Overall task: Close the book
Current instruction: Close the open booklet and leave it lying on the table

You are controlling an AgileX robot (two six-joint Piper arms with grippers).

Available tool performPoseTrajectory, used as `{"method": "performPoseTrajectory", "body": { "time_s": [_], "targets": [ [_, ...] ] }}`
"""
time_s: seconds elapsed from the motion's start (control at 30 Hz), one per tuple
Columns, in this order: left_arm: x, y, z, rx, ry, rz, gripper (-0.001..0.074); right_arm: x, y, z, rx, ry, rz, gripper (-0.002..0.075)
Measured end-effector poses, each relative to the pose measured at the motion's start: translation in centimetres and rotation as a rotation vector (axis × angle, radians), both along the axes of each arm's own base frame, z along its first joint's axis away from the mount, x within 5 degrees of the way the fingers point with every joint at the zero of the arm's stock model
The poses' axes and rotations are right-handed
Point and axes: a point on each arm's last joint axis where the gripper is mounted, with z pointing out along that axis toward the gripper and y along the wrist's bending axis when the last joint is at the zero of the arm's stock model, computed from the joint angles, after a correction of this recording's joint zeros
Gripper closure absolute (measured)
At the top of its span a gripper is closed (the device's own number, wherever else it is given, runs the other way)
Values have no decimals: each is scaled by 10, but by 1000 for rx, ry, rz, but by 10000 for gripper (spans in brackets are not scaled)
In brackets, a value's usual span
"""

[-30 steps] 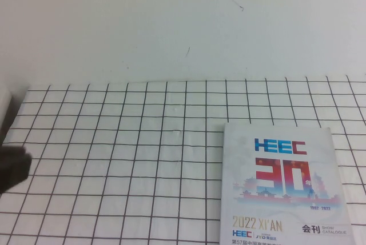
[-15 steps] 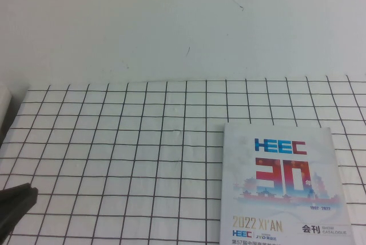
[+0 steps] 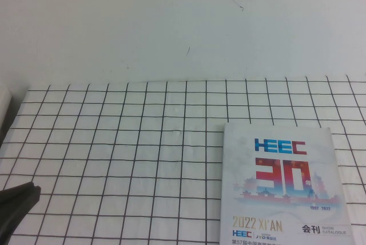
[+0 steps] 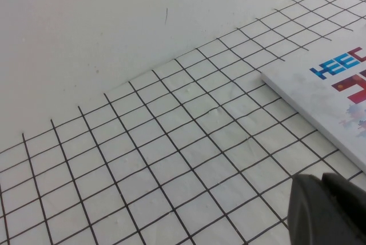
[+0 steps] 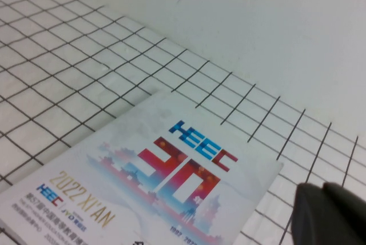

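The left tool (image 3: pixel 19 198) sits low at the near left corner of the counter (image 3: pixel 86 199). The high view catches only a dark wedge of it, and its own wrist view shows a dark rounded block (image 4: pixel 327 209) above the ruled sheet (image 3: pixel 126 142) that covers the counter. Nothing shows in its hold, and I cannot tell whether it is open or closed.

The right tool (image 5: pixel 330 212) is outside the high view. Its own wrist view shows it as a dark block at the picture's edge, close to one corner of the book's cover and apart from it as far as can be seen. Nothing shows in its hold either, and again I cannot tell whether it is open or closed.

The book (image 3: pixel 283 182) lies flat and closed on the sheet, front cover up, well to the right of the left tool with several squares of sheet between them. The cover is pale, with "HEEC" in blue, a large red and blue "30" over a skyline drawing, and "2022 XI'AN" in gold lower down. Its near edge runs out of the high view.

Past the tools and the book, the white sheet with black squares runs on to a straight far edge. Beyond that is a plain white surface (image 3: pixel 114 28) carrying a short dark mark (image 3: pixel 187 51).
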Motion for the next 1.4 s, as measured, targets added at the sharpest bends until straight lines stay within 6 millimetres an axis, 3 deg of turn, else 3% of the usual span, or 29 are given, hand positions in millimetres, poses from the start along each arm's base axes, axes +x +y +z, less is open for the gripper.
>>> {"method": "performPoseTrajectory", "body": {
  "time_s": [0.27, 0.7, 0.87, 1.23, 1.4],
  "targets": [
    [0, 0, -1, 0, 2, 1, 738, 1, 0, -24, -21, 70, 0, 729],
    [3, 1, -6, 19, -15, 16, 739, -4, 1, -35, -58, 187, 24, 729],
    [1, 9, -33, 38, -102, 85, 739, -4, 1, -36, -59, 188, 24, 729],
    [-20, 34, -128, -73, -93, 418, 739, -4, 1, -36, -60, 191, 24, 729],
    [-21, 36, -138, -68, -45, 447, 739, -5, 1, -36, -61, 196, 25, 729]
  ]
}}
